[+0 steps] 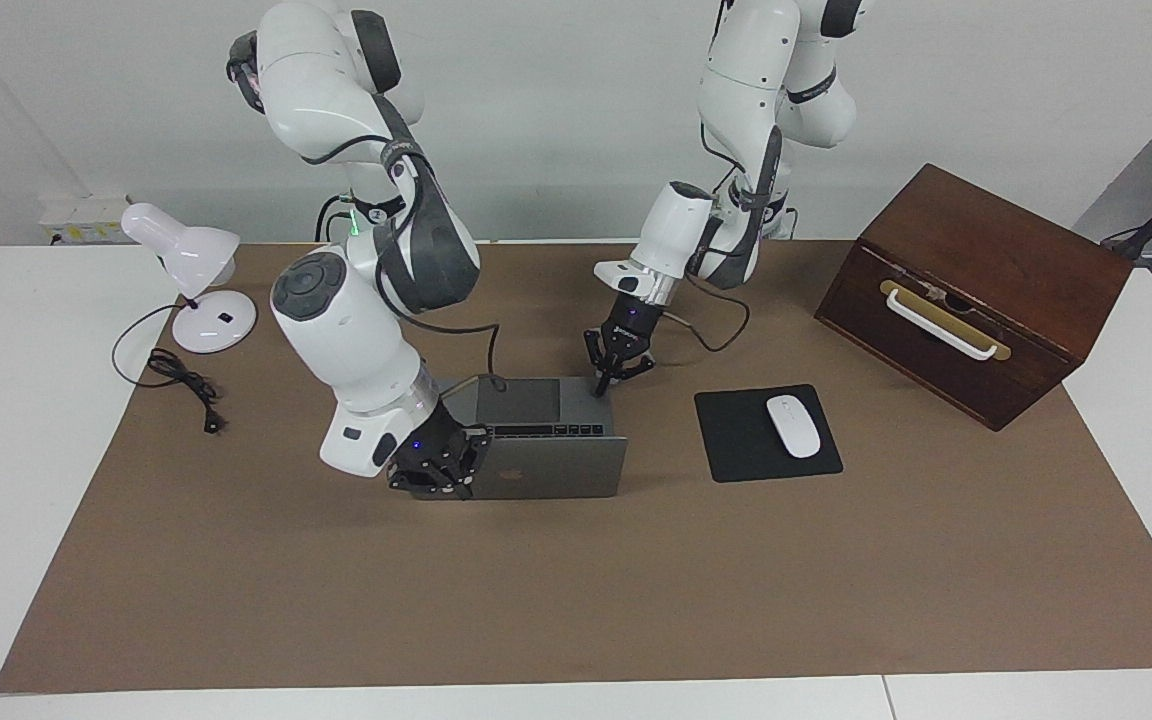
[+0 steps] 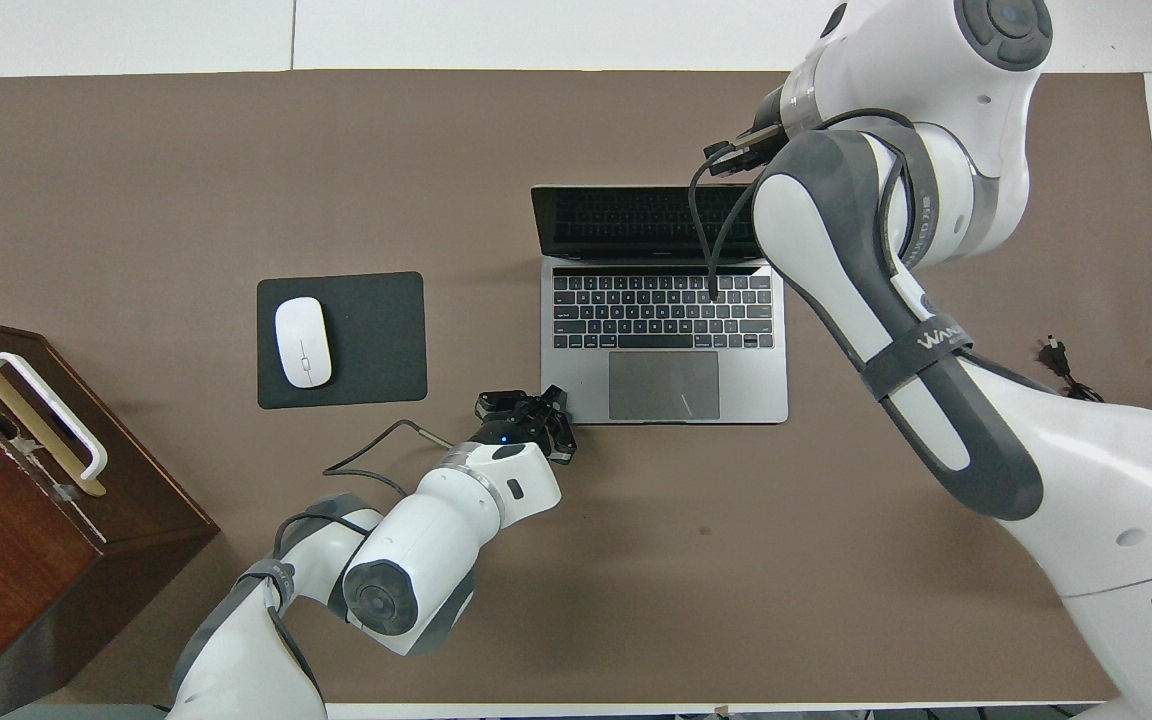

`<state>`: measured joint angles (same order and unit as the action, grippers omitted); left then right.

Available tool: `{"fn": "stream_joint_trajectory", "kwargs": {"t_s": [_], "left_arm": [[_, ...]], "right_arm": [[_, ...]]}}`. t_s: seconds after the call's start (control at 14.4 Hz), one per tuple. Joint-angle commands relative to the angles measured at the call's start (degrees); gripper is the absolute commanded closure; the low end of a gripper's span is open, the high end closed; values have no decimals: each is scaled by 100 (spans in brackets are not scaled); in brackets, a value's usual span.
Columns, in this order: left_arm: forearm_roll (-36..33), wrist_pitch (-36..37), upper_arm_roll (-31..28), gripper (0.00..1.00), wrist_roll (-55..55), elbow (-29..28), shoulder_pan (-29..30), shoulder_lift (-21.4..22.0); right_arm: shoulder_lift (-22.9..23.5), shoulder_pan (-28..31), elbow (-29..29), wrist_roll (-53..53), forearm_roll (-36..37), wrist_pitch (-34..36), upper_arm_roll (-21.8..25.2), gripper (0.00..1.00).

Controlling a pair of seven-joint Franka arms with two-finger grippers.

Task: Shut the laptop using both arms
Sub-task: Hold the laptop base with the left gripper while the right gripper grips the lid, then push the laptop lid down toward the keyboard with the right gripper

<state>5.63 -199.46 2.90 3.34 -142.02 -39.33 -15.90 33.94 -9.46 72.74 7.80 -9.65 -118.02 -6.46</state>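
Observation:
The silver-grey laptop (image 1: pixel 556 470) stands open on the brown mat, its lid with the dark logo tilted over the black keyboard (image 2: pixel 663 310) and grey trackpad (image 2: pixel 663 385). My right gripper (image 1: pixel 439 478) is behind the lid, by its top corner toward the right arm's end of the table. In the overhead view my own arm partly hides it. My left gripper (image 1: pixel 614 375) is shut and low at the laptop base's corner nearest the robots, toward the left arm's end. It also shows in the overhead view (image 2: pixel 534 402) beside that corner.
A black mouse pad (image 1: pixel 736 440) with a white mouse (image 1: pixel 793 426) lies beside the laptop toward the left arm's end. A dark wooden box (image 1: pixel 976 290) with a white handle stands past it. A white desk lamp (image 1: pixel 191 270) and its cord are at the right arm's end.

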Motion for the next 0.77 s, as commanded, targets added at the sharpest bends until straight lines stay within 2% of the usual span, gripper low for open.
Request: {"fn": "stream_joint_trajectory", "kwargs": {"t_s": [0.0,0.7], "left_arm": [[-71,-111,-79,100,-149,78,-48,-168],[-71,-111,-79,100,-404,60,-39,-238]], "right_arm": [[-317,41,460,-86,-125,-10,-48,100],[-862,23,1558,-95,-125,191,-92,100]]}}
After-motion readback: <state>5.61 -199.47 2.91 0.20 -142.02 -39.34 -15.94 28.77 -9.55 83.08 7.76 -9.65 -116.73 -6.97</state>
